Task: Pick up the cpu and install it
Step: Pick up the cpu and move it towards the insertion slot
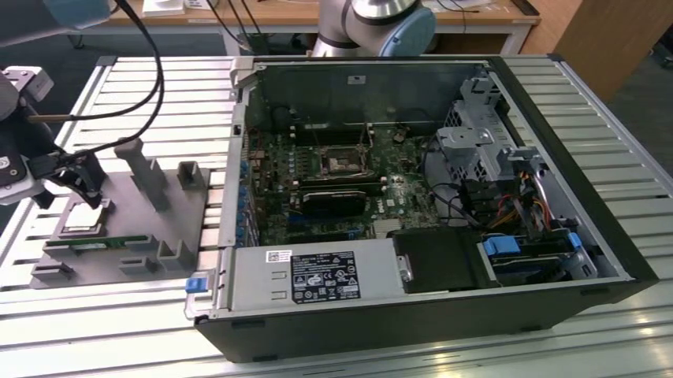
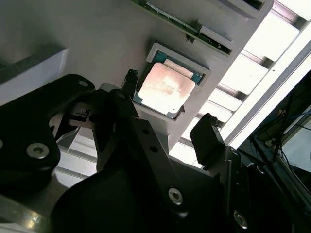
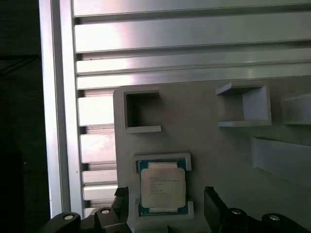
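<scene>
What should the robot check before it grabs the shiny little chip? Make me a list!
1. The cpu lies flat in its pocket on the gray holder: ok.
2. The gripper is open, one side on either side of the cpu: ok.
3. Its fingers are low enough to grip the edges: cannot tell.
4. The memory stick lies apart from the gripper: ok.
5. The motherboard socket is open and empty: ok.

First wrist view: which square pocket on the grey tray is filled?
The pocket nearest the fingers: it holds the cpu, while the other two square pockets stand empty.
</scene>
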